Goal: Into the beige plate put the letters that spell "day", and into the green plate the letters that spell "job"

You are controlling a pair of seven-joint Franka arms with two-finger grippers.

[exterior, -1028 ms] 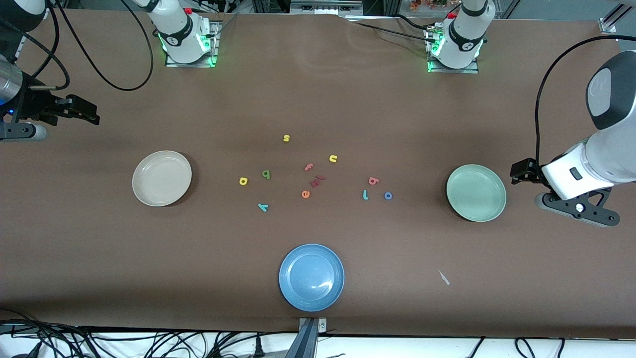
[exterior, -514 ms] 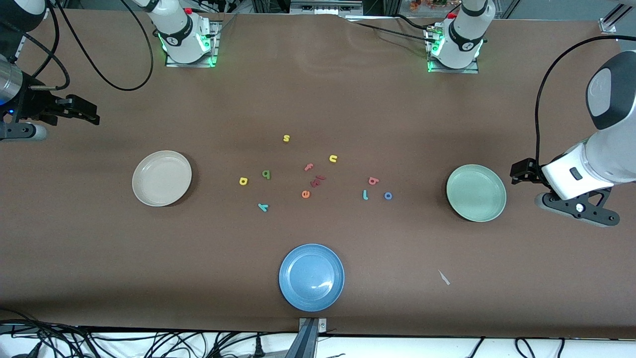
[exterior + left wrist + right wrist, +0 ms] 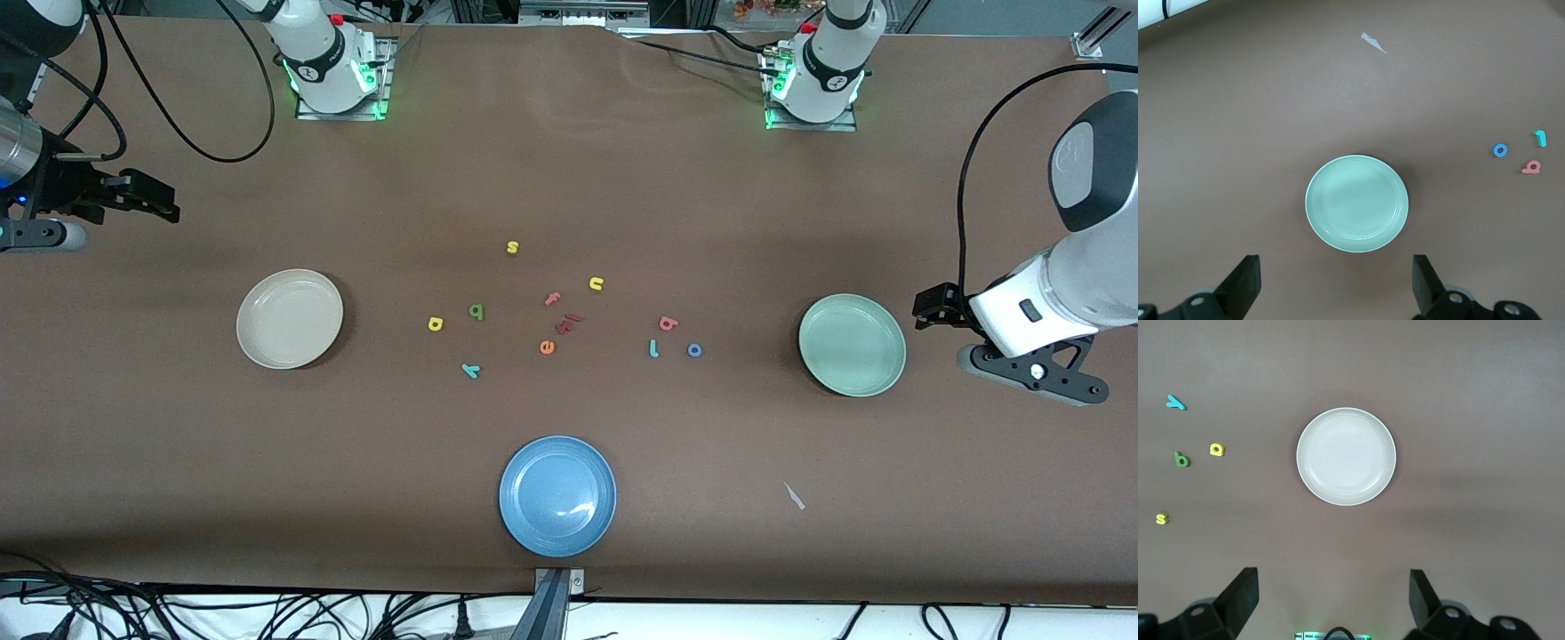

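White rounded arm shells with dark grey joint caps; green lights glowing at both bases; black cables looping off the links; black two-finger grippers, left gripper [image 3: 929,308] and right gripper [image 3: 153,203]; silver screws on black mounting brackets.

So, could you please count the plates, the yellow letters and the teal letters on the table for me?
Plates: 3 (beige plate, green plate, blue plate)
Yellow letters: 3 (yellow a, yellow s, yellow u)
Teal letters: 2 (teal y, teal j)
Total: 8
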